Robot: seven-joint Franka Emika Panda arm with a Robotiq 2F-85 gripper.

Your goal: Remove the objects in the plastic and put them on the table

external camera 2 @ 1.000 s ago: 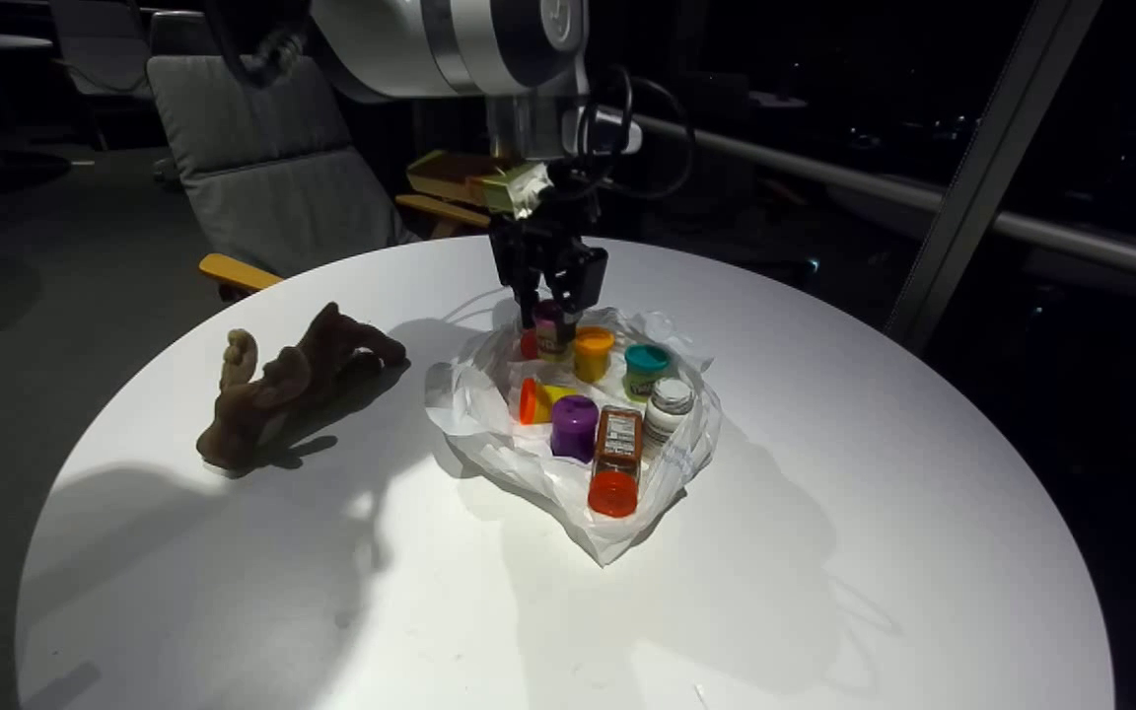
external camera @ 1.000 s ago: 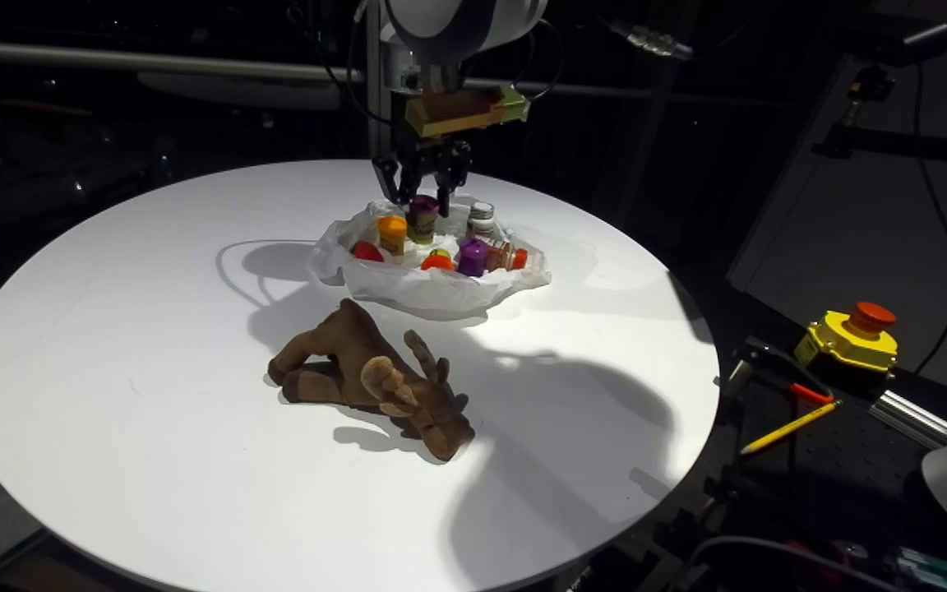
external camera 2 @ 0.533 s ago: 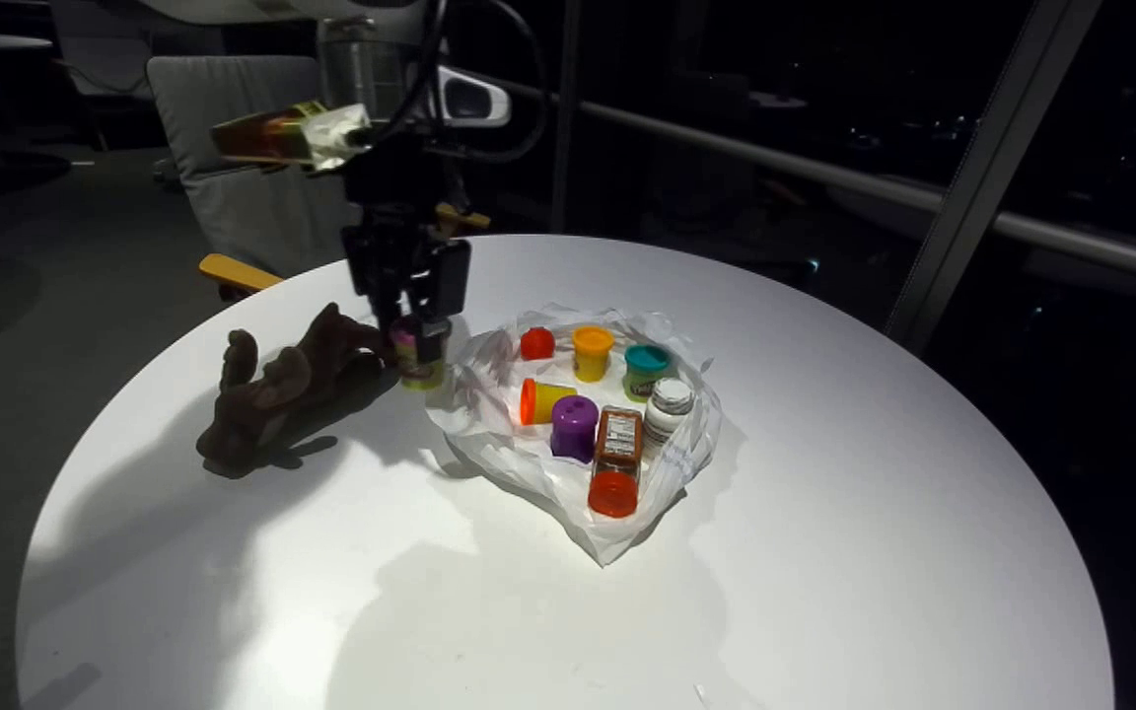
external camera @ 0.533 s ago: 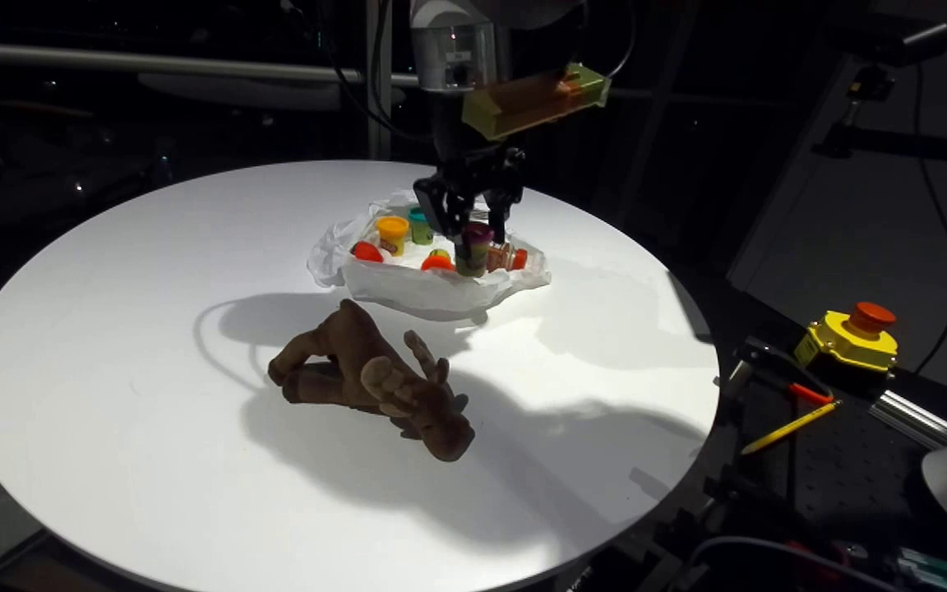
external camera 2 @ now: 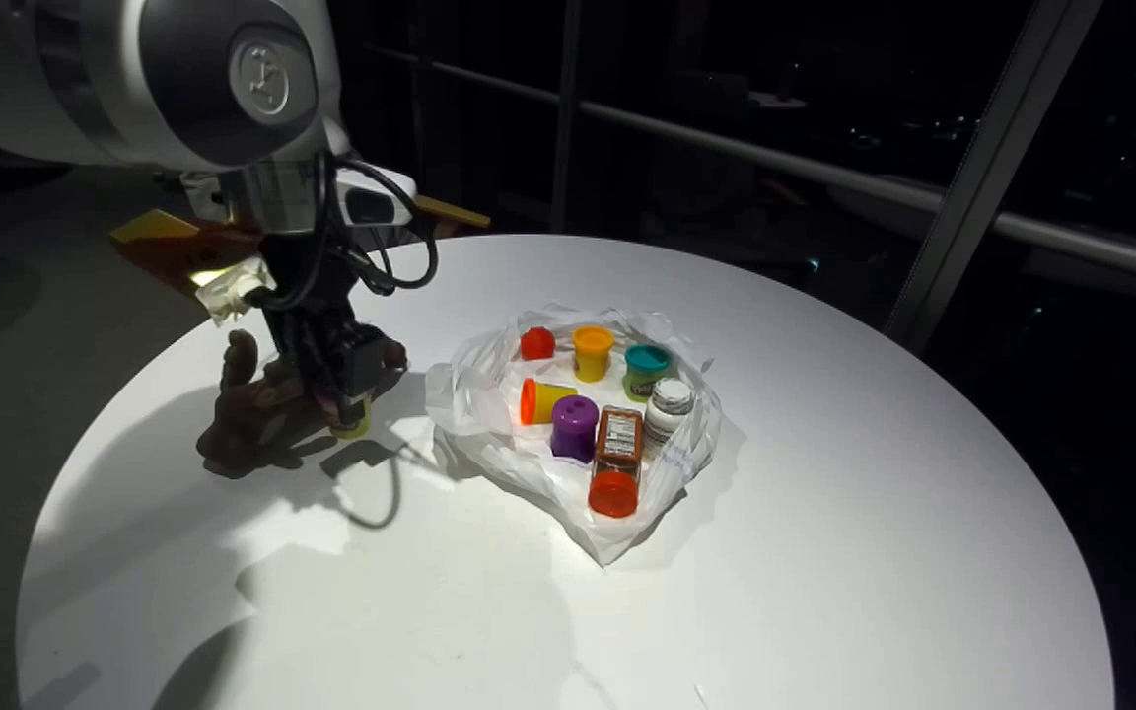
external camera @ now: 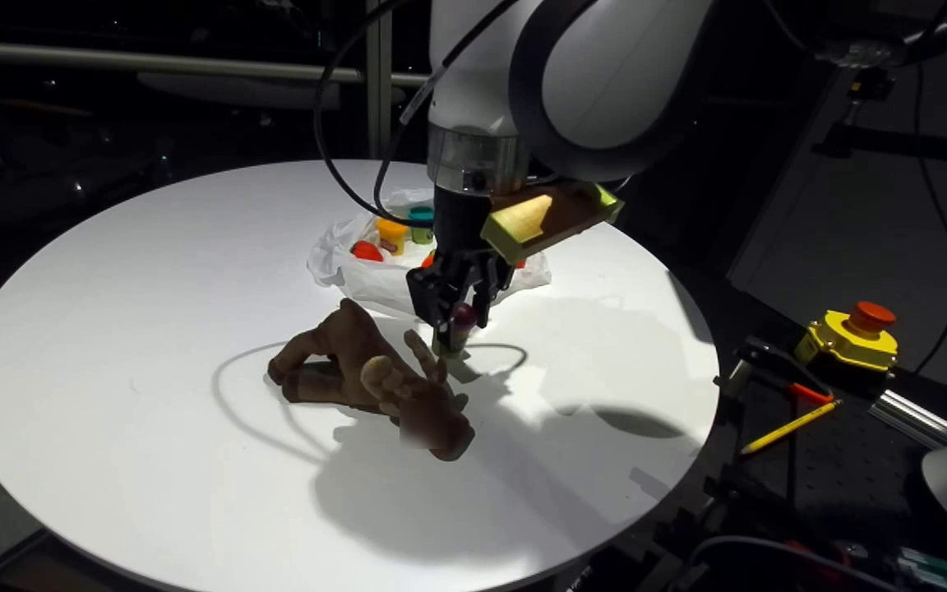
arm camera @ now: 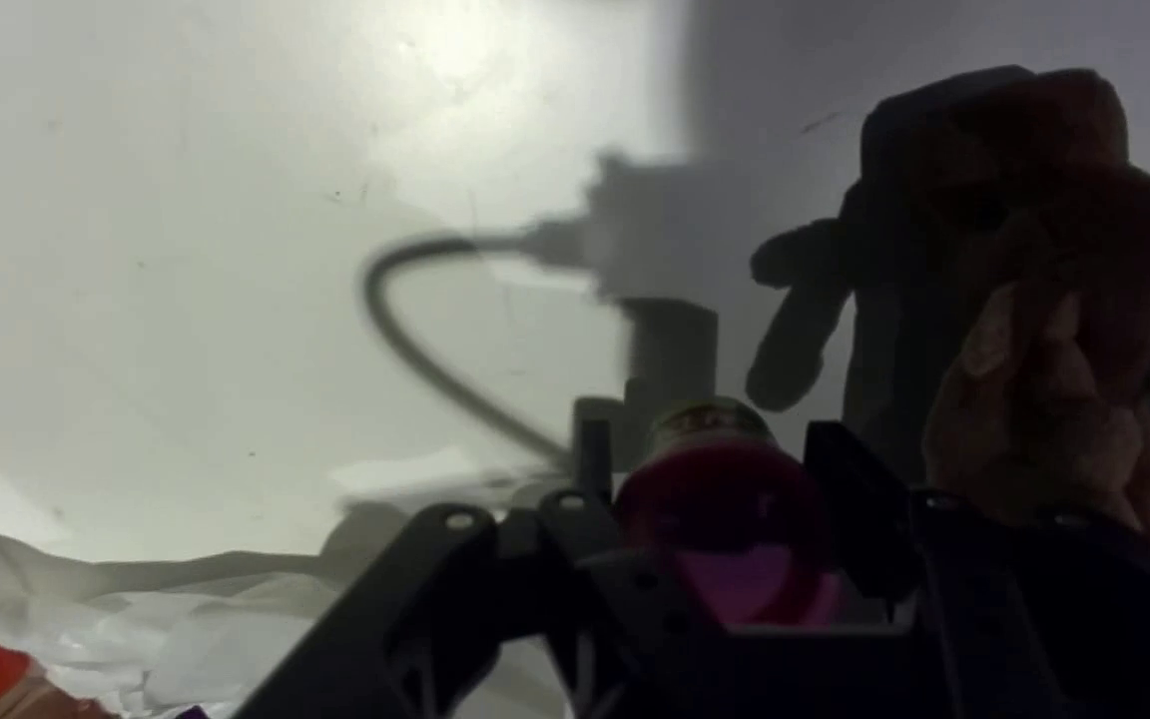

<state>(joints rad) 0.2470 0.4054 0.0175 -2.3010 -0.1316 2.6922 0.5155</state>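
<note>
My gripper (external camera: 460,319) is shut on a purple-lidded tub (arm camera: 735,509), one finger on each side. It hangs low over the white table (external camera 2: 824,592), close beside the antlers of the brown plush animal (external camera: 358,362). Whether the tub's base touches the tabletop, I cannot tell. The plastic (external camera 2: 474,404) lies spread out farther off. In it are a red piece (external camera 2: 536,344), a yellow tub (external camera 2: 592,353), a teal-lidded tub (external camera 2: 646,371), an orange-lidded tub (external camera 2: 546,401) on its side, a purple shaker (external camera 2: 574,428), a red-capped spice jar (external camera 2: 617,461) and a white-lidded jar (external camera 2: 668,409).
Beyond the table's rim stand a yellow box with a red emergency button (external camera: 870,319) and a pencil (external camera: 790,427). In an exterior view the arm covers part of the bag. A cable loop (external camera 2: 420,237) hangs beside the wrist.
Gripper and purple-lidded tub have travelled from above the plastic, out past its edge, and down beside the plush animal. The bag and the things in it stay where they were.
</note>
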